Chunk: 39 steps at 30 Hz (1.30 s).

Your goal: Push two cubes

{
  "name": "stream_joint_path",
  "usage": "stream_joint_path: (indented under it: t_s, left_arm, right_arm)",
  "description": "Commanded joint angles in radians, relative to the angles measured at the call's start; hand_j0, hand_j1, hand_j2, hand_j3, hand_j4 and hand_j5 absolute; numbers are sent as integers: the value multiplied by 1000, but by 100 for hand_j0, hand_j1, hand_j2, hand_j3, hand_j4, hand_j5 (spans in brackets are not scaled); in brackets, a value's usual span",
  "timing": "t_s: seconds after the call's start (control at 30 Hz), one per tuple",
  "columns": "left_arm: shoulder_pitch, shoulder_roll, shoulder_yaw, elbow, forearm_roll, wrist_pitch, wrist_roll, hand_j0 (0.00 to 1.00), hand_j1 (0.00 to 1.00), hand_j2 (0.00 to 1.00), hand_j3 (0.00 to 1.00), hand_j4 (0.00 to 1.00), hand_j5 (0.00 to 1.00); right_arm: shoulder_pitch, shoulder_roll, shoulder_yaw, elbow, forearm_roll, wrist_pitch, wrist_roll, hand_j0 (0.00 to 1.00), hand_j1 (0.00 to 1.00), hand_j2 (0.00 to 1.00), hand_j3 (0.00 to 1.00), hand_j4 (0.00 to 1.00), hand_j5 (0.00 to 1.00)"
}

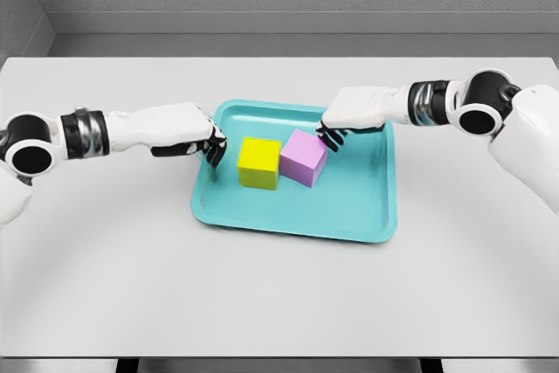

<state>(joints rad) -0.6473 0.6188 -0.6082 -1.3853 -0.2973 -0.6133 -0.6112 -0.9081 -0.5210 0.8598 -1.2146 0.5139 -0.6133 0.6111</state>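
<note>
On the grey table (105, 286), teal tray (367, 216) holding yellow cube (259, 162) touching pink cube (304, 157); left hand (188, 133) and right hand (354, 111) flanking, fingers curled, empty.

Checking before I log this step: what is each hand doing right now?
Left hand: fingers curled, holding nothing, beside the yellow cube.
Right hand: fingers curled, holding nothing, at the pink cube.

2 cubes (259, 163), 1 tray (358, 216), 2 hands (188, 135)

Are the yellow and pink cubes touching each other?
Touching: the head view shows the yellow cube and pink cube meeting edge to edge, with no teal tray visible between them.
</note>
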Motion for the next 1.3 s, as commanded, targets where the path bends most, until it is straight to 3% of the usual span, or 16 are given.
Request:
stream_joint_path:
  t_s: [0.0,0.13,0.3,0.7,1.1,1.27]
  left_arm:
    - [0,10,27,15,7,2,0,27,27,27,27,27,27]
    - [-6,7,38,45,6,2,0,27,27,27,27,27,27]
    - [-6,4,38,48,4,2,0,27,27,27,27,27,27]
    - [-6,6,38,48,6,2,0,27,27,27,27,27,27]
    - [-6,6,38,48,6,2,0,27,27,27,27,27,27]
    - [-6,7,39,48,6,2,0,27,27,27,27,27,27]
  right_arm:
    - [-2,-1,-5,1,-5,2,0,25,25,25,25,25,25]
    - [-25,-2,-71,21,-14,2,0,26,26,26,26,26,26]
    - [-67,71,-67,151,-2,2,0,25,25,25,25,25,25]
    - [-74,150,21,171,12,2,0,25,25,25,25,25,25]
    - [-89,144,-7,176,5,2,0,25,25,25,25,25,25]
    - [-103,147,-7,257,11,2,0,25,25,25,25,25,25]
